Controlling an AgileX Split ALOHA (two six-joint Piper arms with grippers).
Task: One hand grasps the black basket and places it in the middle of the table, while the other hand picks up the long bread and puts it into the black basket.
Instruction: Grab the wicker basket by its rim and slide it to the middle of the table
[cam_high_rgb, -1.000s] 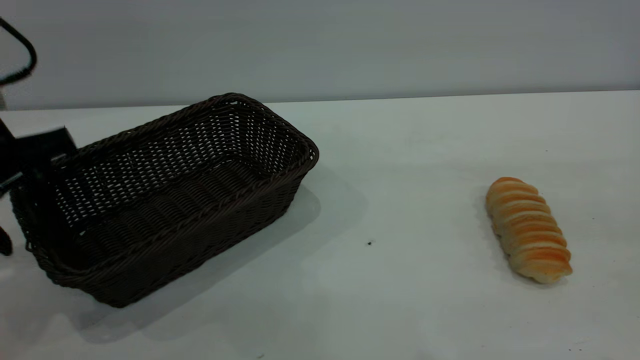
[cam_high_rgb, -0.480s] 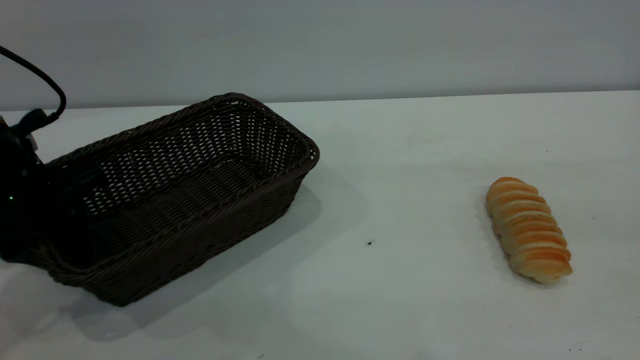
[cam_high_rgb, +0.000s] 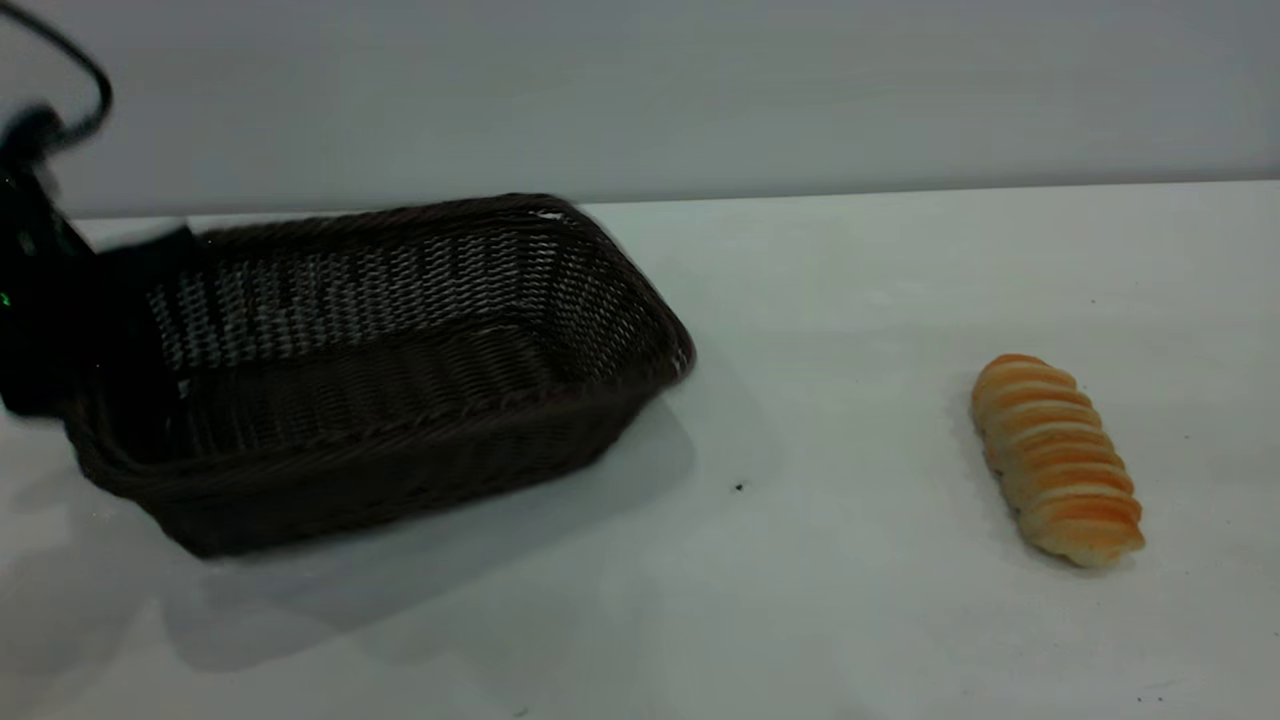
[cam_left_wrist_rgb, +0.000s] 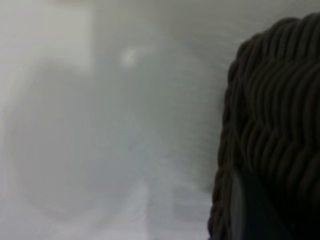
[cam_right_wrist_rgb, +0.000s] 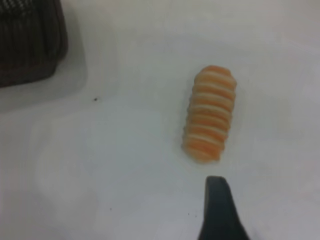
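Observation:
The black basket (cam_high_rgb: 400, 350) stands at the table's left, blurred with motion; its long side faces me. My left gripper (cam_high_rgb: 75, 320) is shut on the basket's left end wall. In the left wrist view one finger (cam_left_wrist_rgb: 247, 210) lies against the woven rim (cam_left_wrist_rgb: 275, 110). The long bread (cam_high_rgb: 1057, 457) lies on the table at the right, ridged orange top up. My right gripper (cam_right_wrist_rgb: 192, 220) is out of the exterior view. In the right wrist view it hovers above the bread (cam_right_wrist_rgb: 210, 120) with one finger (cam_right_wrist_rgb: 220, 210) showing, open and empty.
The white table (cam_high_rgb: 820, 300) runs back to a grey wall. A small dark speck (cam_high_rgb: 739, 486) lies between basket and bread. A corner of the basket (cam_right_wrist_rgb: 30, 40) also shows in the right wrist view.
The left gripper closed on the basket's left end. The basket then swung and shifted right, its right end nearer the middle. The bread has not moved.

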